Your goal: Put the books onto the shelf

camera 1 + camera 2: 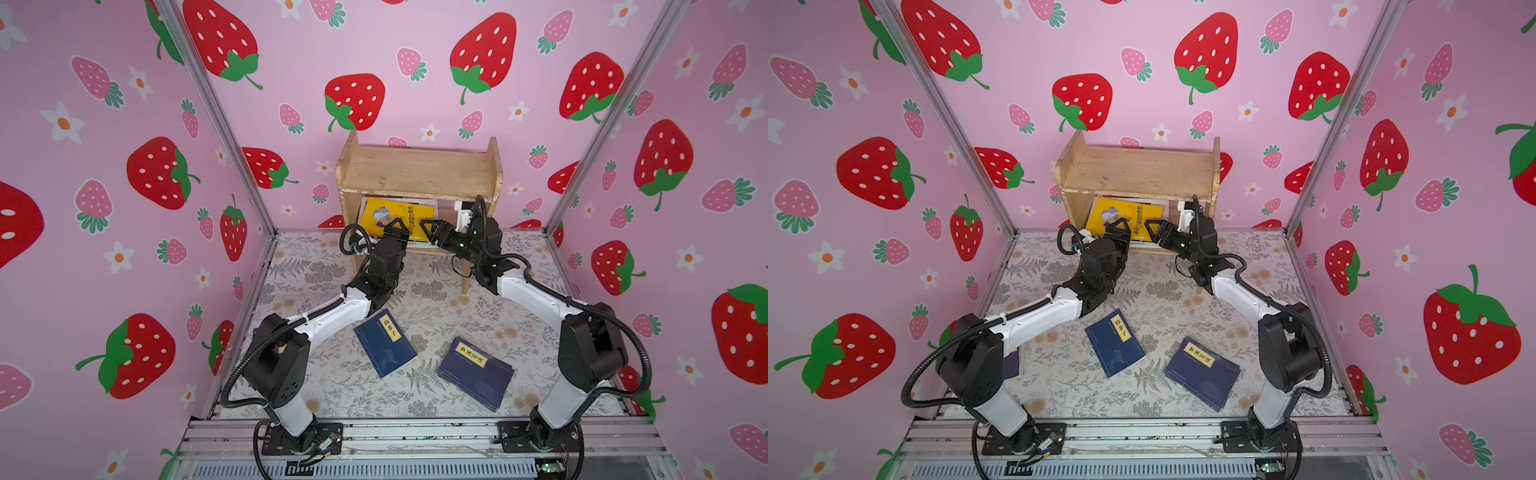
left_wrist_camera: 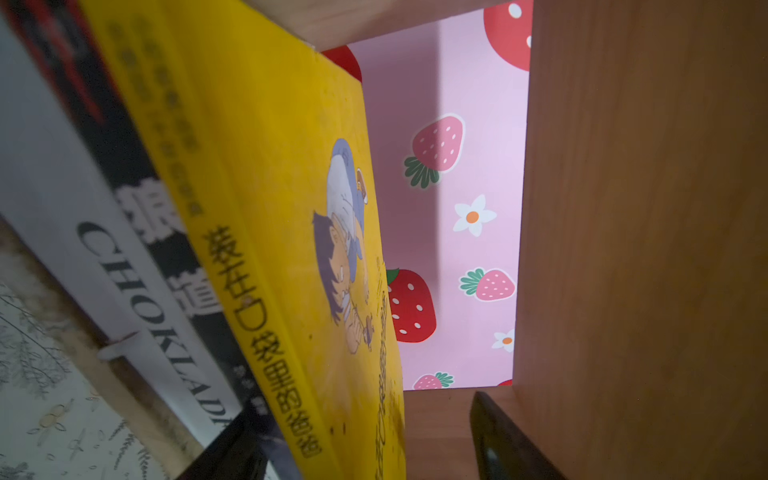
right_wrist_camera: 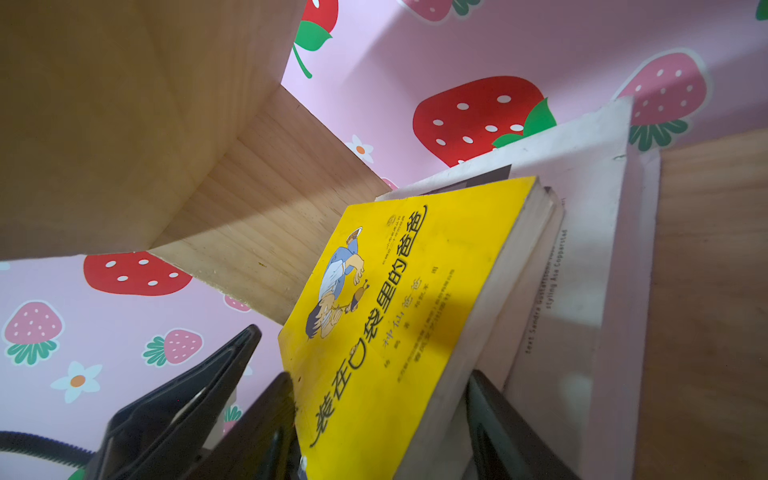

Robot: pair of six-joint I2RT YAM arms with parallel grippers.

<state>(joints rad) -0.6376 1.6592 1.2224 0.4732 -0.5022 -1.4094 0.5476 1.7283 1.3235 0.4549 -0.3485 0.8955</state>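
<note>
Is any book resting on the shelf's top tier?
No: in a top view the shelf shows only bare wood on its top tier, while the yellow book sits in the lower tier.

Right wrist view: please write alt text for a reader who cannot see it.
A yellow cartoon-cover paperback leans over a thick white book inside a light wooden shelf; the right hand straddles one end. Pink strawberry wallpaper is behind.

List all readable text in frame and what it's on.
"装在口袋里的爸爸": yellow book cover.
"CHOKLAD", rest hidden: white book spine.
"styling Asa Copparstad": white book cover, right wrist view.
"韩非子": left navy book label.
right navy book label: too blurred.
"狼道": dark book spine, partly covered.
</note>
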